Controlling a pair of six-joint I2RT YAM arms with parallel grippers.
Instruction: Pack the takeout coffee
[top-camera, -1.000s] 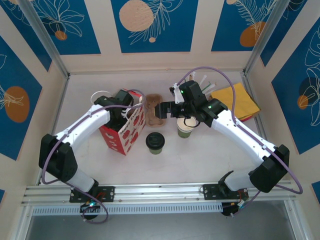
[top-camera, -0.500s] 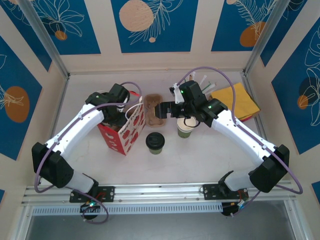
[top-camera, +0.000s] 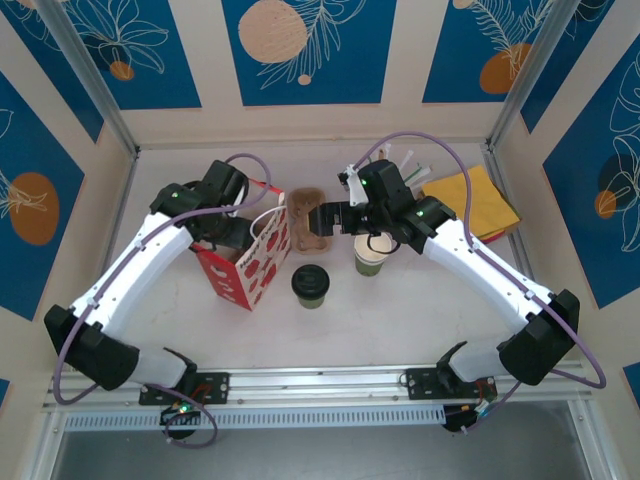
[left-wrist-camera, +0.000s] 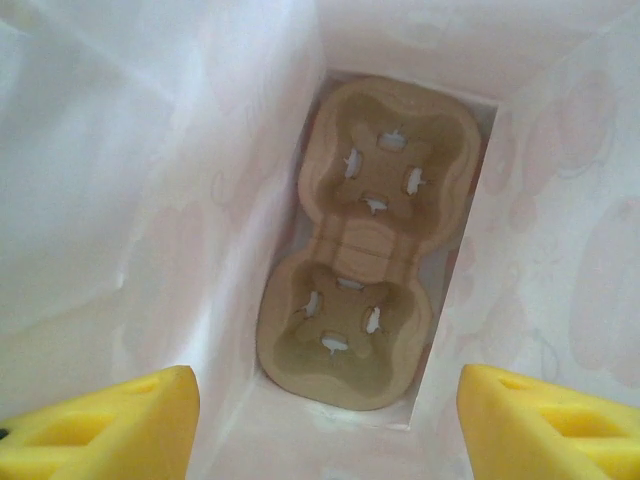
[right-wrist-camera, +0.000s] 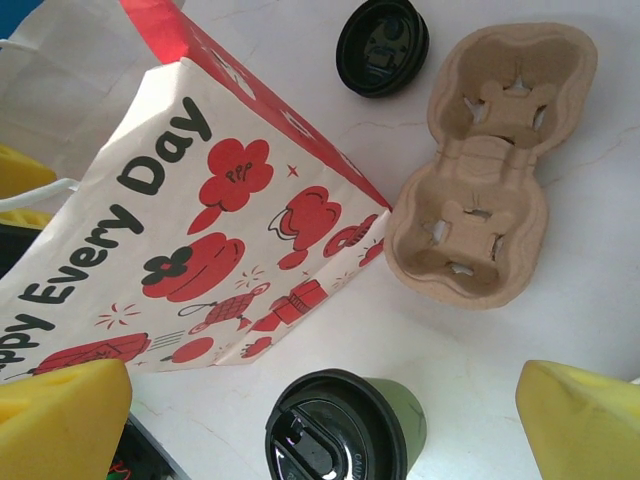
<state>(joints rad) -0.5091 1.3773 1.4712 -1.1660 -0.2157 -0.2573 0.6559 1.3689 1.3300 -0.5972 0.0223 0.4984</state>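
The takeout coffee (top-camera: 311, 284) stands upright on the bench (top-camera: 400, 320), lid on, just beside the red-and-white paper bag (top-camera: 255, 262) and near the lidless green cup (top-camera: 369, 260). The left claw (left-wrist-camera: 325, 425) reaches into the bag's open mouth, fingers spread and empty (a pulp cup carrier (left-wrist-camera: 360, 250) lies on the bag's bottom). The right claw (right-wrist-camera: 320, 420) is released too, spread wide near a second carrier (right-wrist-camera: 490, 160) and a loose black lid (right-wrist-camera: 382, 45).
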